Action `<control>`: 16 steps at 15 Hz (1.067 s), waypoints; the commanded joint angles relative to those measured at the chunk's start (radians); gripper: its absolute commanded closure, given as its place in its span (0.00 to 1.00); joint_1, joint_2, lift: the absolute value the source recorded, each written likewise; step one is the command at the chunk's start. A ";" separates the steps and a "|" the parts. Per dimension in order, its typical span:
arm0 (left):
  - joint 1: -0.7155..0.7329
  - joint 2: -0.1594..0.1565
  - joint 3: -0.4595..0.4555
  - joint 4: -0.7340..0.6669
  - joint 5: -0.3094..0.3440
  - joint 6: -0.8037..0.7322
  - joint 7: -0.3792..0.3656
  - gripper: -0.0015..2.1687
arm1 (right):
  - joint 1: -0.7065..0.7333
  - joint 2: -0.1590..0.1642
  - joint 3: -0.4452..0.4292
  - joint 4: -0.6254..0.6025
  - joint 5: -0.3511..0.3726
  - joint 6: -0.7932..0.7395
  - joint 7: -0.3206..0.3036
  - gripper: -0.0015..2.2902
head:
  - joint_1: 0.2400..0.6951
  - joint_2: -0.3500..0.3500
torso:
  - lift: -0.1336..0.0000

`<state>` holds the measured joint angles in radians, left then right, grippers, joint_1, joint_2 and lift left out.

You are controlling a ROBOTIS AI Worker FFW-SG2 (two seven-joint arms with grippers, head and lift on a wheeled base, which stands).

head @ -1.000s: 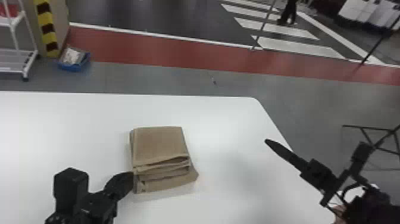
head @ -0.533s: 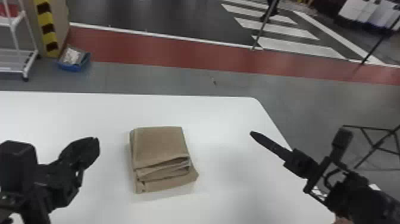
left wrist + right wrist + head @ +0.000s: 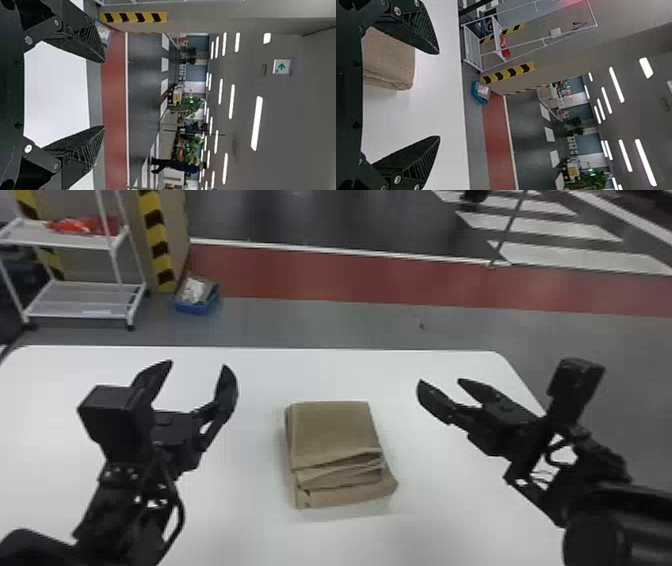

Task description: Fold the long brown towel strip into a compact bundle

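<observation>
The brown towel point(image 3: 332, 432) lies in a compact, layered stack on the white table, its near edge showing several loose folds. To its left, my left gripper point(image 3: 197, 372) is held open above the table with nothing between its fingers. My right gripper point(image 3: 440, 387) hangs open and empty to the towel's right. In the left wrist view the left gripper point(image 3: 104, 94) spreads wide over bare table. The right wrist view has the right gripper point(image 3: 439, 95) wide apart, with the towel point(image 3: 389, 59) partly behind one finger.
The white table point(image 3: 260, 375) extends around the towel on all sides. Beyond its far edge stand a white shelf cart point(image 3: 80, 297) and a blue bin point(image 3: 196, 297) on the floor.
The left gripper has gone from beside the towel out to the left, then up and forward. The right gripper has moved inward from the right. The towel keeps its shape and place.
</observation>
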<state>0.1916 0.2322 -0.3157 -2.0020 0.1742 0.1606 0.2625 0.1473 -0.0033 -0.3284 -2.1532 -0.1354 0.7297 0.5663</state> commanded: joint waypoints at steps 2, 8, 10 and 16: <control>0.031 0.006 -0.036 0.032 -0.070 -0.158 0.038 0.01 | 0.118 0.004 0.101 -0.042 0.040 -0.236 -0.040 0.02 | 1.00 0.30 | 0.07; 0.049 0.024 0.027 0.061 -0.074 -0.293 0.029 0.01 | 0.382 0.004 0.097 -0.060 -0.029 -0.617 -0.117 0.02 | 1.00 0.37 | 0.07; 0.035 0.027 0.063 0.074 -0.065 -0.287 0.006 0.01 | 0.388 0.004 0.068 -0.057 -0.035 -0.620 -0.114 0.02 | 1.00 0.36 | 0.07; 0.034 0.067 0.104 0.063 -0.015 -0.198 -0.017 0.01 | 0.388 0.004 0.022 -0.096 -0.063 -0.497 -0.155 0.02 | 1.00 0.35 | 0.07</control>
<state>0.2255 0.2915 -0.2158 -1.9351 0.1536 -0.0682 0.2497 0.5353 0.0000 -0.3068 -2.2321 -0.1983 0.1951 0.4181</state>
